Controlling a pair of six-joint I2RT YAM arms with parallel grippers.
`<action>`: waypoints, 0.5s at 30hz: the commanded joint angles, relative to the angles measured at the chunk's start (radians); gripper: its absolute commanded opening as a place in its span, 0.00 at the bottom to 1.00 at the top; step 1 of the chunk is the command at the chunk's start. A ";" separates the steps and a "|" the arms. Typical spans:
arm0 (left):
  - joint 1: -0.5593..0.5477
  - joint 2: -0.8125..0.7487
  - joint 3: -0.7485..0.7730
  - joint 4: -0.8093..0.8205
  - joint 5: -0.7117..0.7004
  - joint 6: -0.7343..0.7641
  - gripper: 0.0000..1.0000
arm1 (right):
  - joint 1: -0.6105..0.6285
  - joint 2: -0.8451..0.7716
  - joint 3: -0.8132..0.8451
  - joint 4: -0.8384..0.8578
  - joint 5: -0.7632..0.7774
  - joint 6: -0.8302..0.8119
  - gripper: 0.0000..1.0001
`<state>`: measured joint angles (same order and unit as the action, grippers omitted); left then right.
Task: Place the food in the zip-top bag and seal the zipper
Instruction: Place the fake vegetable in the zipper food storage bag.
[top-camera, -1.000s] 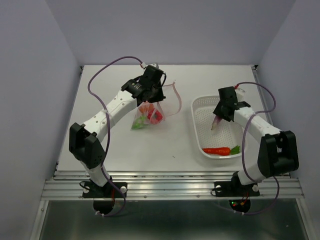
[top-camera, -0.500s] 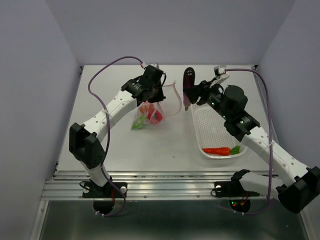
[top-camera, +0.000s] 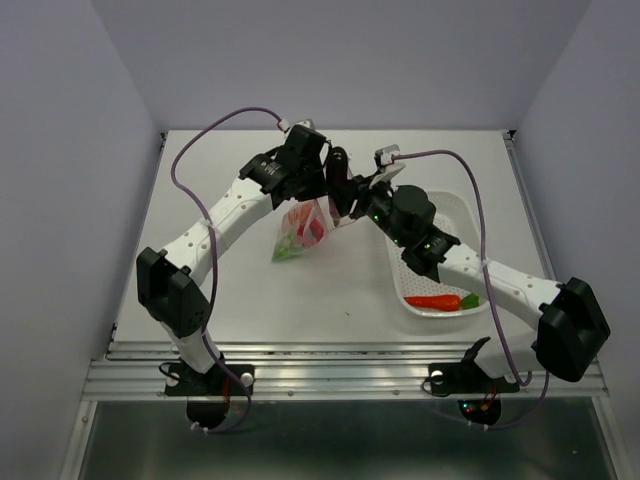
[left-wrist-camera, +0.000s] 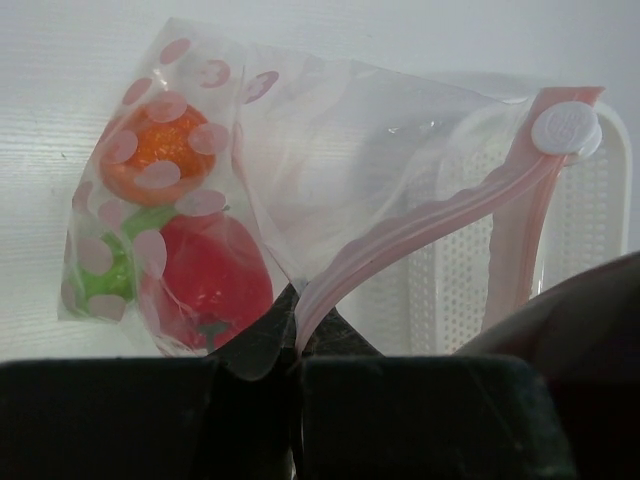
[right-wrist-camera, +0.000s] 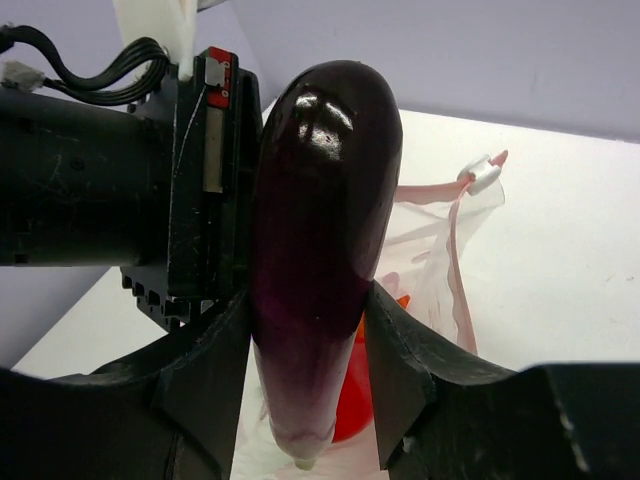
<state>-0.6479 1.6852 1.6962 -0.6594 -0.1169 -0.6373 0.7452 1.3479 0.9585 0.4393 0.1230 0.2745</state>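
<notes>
Swung leftward off the basket (top-camera: 455, 215) since a second ago, the right arm now reaches across the middle of the table (top-camera: 300, 300) to the bag, while the left arm has barely shifted. Nearest the arm bases, the carrot (top-camera: 435, 301) lies alone at the basket's near end, its green top pointing right. Beyond that, left of the basket, the bag (top-camera: 300, 230) hangs down to the table with its load in the lower end: the pepper (left-wrist-camera: 205, 285) just beside the pod (left-wrist-camera: 105, 280), and the pumpkin (left-wrist-camera: 160, 150) against them. Above it, the left gripper (top-camera: 305, 185) is pinched tight on the bag's edge right at the zipper (left-wrist-camera: 420, 235), and the pink strip loops away from the jaws to a white slider (left-wrist-camera: 565, 127), leaving the mouth gaping. Just beside that grip, the right gripper (top-camera: 345, 195) stands about half open, its fingers (right-wrist-camera: 395, 345) clamped on either side of the eggplant (right-wrist-camera: 320, 250). The eggplant is upright and glossy, close alongside the left gripper's body, with the open mouth of the bag behind and below it; none of it is inside the bag yet.
</notes>
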 joint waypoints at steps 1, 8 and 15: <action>-0.004 -0.042 0.060 -0.008 -0.055 -0.031 0.00 | 0.048 0.003 0.023 0.078 0.107 -0.015 0.27; -0.001 -0.039 0.077 -0.025 -0.095 -0.076 0.00 | 0.147 -0.044 -0.006 -0.016 0.276 0.057 0.27; 0.002 -0.042 0.080 -0.011 -0.090 -0.091 0.00 | 0.178 -0.009 0.042 -0.172 0.297 0.104 0.28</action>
<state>-0.6456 1.6848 1.7191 -0.6998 -0.1890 -0.7048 0.9058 1.3373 0.9585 0.3302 0.3962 0.3397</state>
